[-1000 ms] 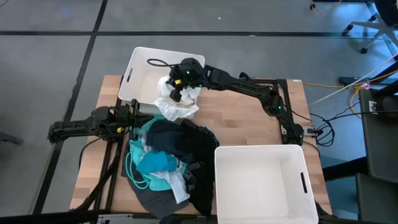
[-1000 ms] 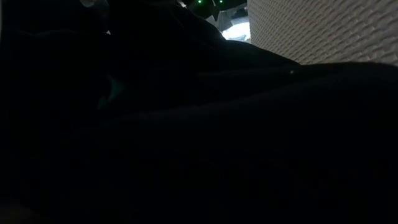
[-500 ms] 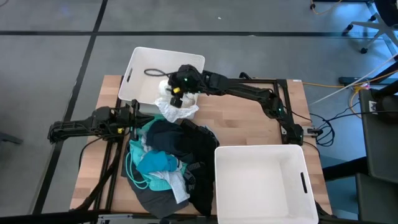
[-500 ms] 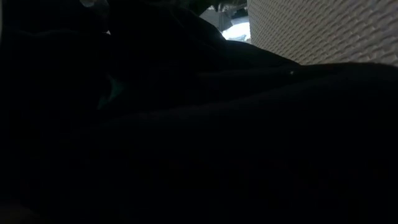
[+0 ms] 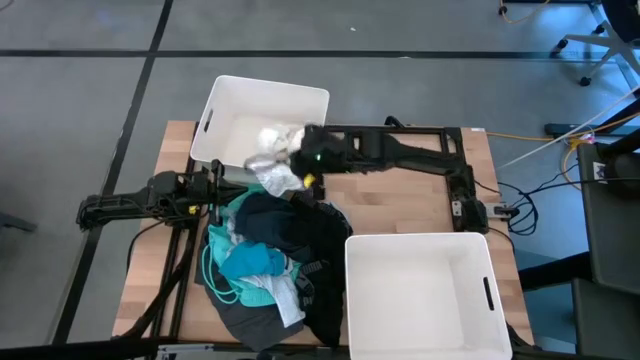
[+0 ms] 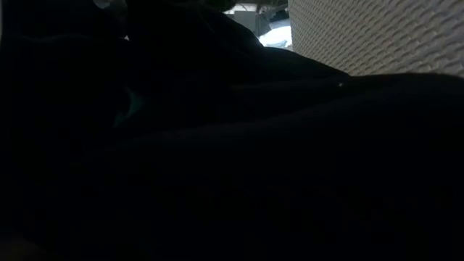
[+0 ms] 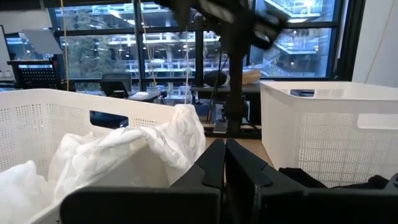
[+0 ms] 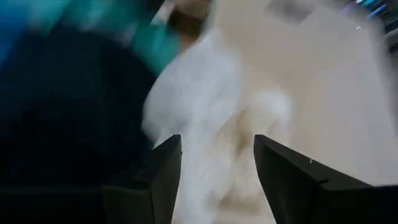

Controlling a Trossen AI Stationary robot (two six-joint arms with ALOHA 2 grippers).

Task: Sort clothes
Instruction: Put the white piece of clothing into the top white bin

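Observation:
The white lacy garment (image 5: 274, 158) lies draped over the near rim of the far-left white bin (image 5: 240, 105), part inside it and part hanging outside; it also shows in the left wrist view (image 7: 134, 149). The remaining clothes, teal, blue, grey and black, form a pile (image 5: 270, 260) on the table's left half. My right gripper (image 5: 308, 166) hovers open just right of the white garment, nothing between its fingers (image 8: 165, 177). My left gripper (image 7: 224, 165) waits shut at the table's left edge, beside the pile.
A second white bin (image 5: 425, 300) stands at the near right, next to the pile. Bare wood (image 5: 400, 200) lies between the two bins. In the low view dark cloth fills nearly the whole picture, with only a bin wall (image 6: 377, 36) showing.
My right gripper has opened and let go of the white garment, then risen and drawn back out of the far-left bin toward the table's right and near side, rolling as it went. The garment has dropped and now lies over the bin's near rim.

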